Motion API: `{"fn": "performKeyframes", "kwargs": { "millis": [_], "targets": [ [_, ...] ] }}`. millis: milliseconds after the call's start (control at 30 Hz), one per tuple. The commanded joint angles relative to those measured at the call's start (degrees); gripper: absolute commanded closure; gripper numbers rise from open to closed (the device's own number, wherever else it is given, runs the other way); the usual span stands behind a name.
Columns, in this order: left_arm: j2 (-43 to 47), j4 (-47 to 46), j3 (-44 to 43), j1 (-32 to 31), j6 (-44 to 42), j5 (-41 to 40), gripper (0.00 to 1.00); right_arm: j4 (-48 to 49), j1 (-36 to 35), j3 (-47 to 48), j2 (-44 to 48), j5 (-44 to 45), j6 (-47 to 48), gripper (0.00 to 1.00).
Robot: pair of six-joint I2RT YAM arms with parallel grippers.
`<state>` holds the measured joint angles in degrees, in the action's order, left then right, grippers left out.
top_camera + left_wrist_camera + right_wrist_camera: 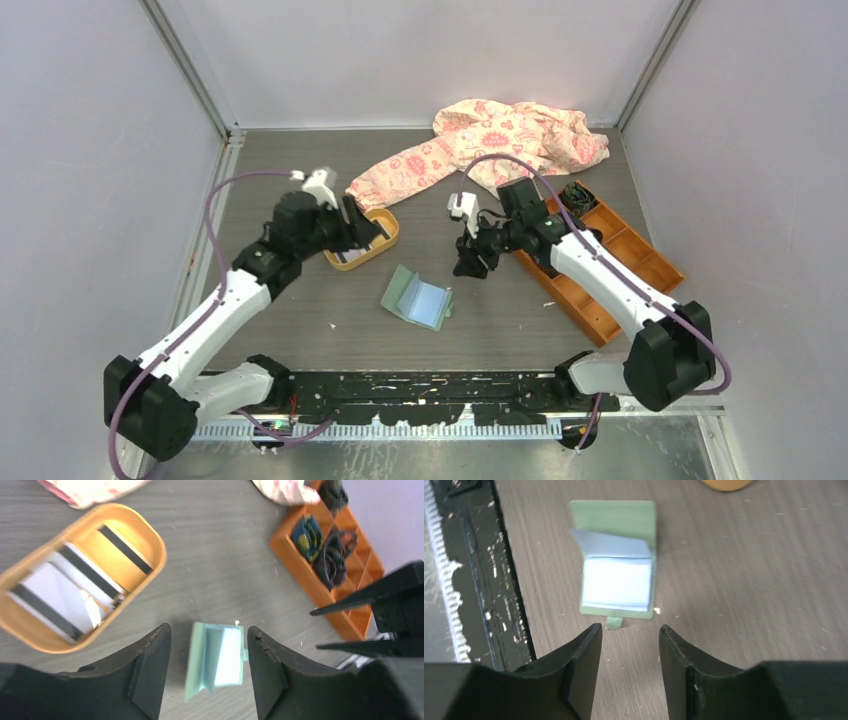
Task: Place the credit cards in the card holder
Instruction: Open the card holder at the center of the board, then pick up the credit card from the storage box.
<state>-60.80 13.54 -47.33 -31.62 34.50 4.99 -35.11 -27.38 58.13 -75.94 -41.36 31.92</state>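
The pale green card holder (418,298) lies open on the table between the two arms, with a pale glossy rectangle on its inner face. It also shows in the left wrist view as the card holder (217,657) and in the right wrist view as the card holder (616,560). Several credit cards (55,587), white with dark stripes, lie in the orange oval tray (156,547). My left gripper (362,232) hovers over that tray (390,232), open and empty (207,635). My right gripper (470,265) hangs just right of the holder, open with nothing between its fingers (630,627).
An orange compartmented box (640,262) with dark items stands at the right, behind my right arm. A pink patterned cloth (500,140) lies at the back. The black base rail (420,385) runs along the near edge.
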Motion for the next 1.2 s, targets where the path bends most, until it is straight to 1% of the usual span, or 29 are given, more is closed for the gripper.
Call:
{"fn": "performKeyframes", "kwargs": {
  "millis": [0,33,67,133,167,200,300,367,433,500,567,667,733,833,933,1033,1100,1167],
  "targets": [
    [-2.0,7.0,-3.5,11.7,-0.8,14.0,0.41,5.3,2.6,2.7,3.7,2.8,-9.1,0.44],
    [-2.7,7.9,-4.2,13.6,-1.2,15.0,0.40,6.1,3.0,2.5,3.8,2.4,-10.3,0.41],
    [-3.4,9.3,-4.9,15.2,-2.2,14.1,0.40,7.1,3.4,2.3,3.8,2.1,-11.3,0.39],
    [-5.0,13.4,-6.0,18.0,-6.0,8.6,0.38,8.0,3.4,2.4,3.4,1.7,-12.6,0.38],
    [-6.1,15.5,-6.6,19.3,-7.8,5.2,0.35,8.7,3.4,2.6,3.0,1.1,-13.7,0.38],
    [-7.3,16.3,-7.1,21.5,-8.5,3.1,0.33,9.8,3.3,3.0,2.2,0.4,-14.7,0.38],
    [-12.3,17.8,-8.9,25.8,-6.2,3.3,0.33,10.3,2.1,7.0,-2.2,-1.1,-16.6,0.38],
    [-15.8,17.9,-10.8,26.6,-6.2,3.6,0.33,8.2,0.2,12.0,-6.1,-1.1,-16.7,0.38],
    [-20.0,21.1,-14.2,26.8,-6.4,1.4,0.33,6.6,-1.7,17.3,-10.2,-1.0,-17.8,0.38],
    [-24.4,24.0,-17.3,26.8,-7.1,-0.2,0.33,6.7,-3.6,21.6,-14.0,-1.0,-20.4,0.38],
    [-28.1,25.5,-18.9,26.9,-7.6,-0.3,0.33,8.1,-4.6,24.7,-17.1,-1.0,-23.5,0.38],
    [-31.5,25.3,-19.7,27.6,-8.0,4.4,0.41,11.4,-5.3,25.4,-19.6,-1.6,-27.4,0.38],
    [-32.8,24.6,-19.9,28.0,-8.0,5.3,0.44,11.1,-5.3,24.6,-20.1,-2.0,-26.9,0.38],
    [-35.8,24.4,-20.6,28.4,-7.9,7.4,0.52,11.2,-5.3,22.3,-19.7,-2.4,-26.3,0.38],
    [-39.3,25.1,-22.2,28.3,-7.8,10.7,0.66,11.5,-5.2,20.7,-19.8,-2.8,-26.3,0.38],
    [-40.5,25.3,-22.2,28.1,-7.5,13.2,0.79,11.8,-5.1,20.1,-20.5,-3.7,-27.3,0.38],
    [-40.4,25.4,-21.9,27.3,-7.5,12.9,0.86,12.5,-5.0,19.7,-20.9,-4.1,-28.7,0.38],
    [-40.1,25.6,-21.5,25.8,-7.0,12.4,0.90,13.9,-4.8,19.2,-21.4,-4.6,-30.7,0.38]
  ]
}}
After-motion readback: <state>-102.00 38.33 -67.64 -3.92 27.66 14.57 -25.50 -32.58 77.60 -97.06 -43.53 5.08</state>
